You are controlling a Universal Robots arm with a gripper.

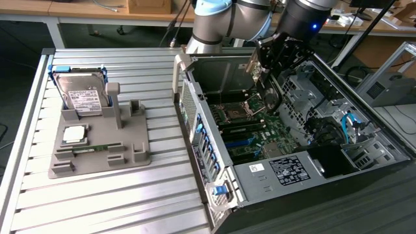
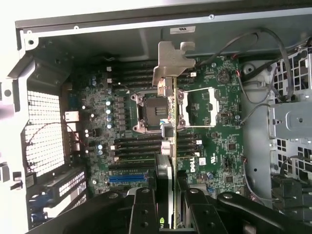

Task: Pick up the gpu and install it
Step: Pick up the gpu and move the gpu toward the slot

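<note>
The gpu (image 2: 171, 109) is a thin card seen edge-on, with its silver bracket (image 2: 171, 61) at the far end. My gripper (image 2: 168, 200) is shut on it, with black fingers (image 2: 145, 207) on either side of the card. The card hangs above the green motherboard (image 2: 214, 146), over the CPU socket area. In the exterior view, the gripper (image 1: 274, 66) is above the open computer case (image 1: 325, 180). The gpu (image 1: 263, 90) points down toward the motherboard (image 1: 250, 134).
Cables (image 2: 263, 63) and a drive cage (image 2: 290, 117) line one side of the case. On the slatted table (image 1: 97, 200), at the exterior view's left, a grey fixture (image 1: 130, 156) holds a silver hard drive (image 1: 81, 95), a CPU chip (image 1: 75, 134) and a green memory stick (image 1: 97, 147).
</note>
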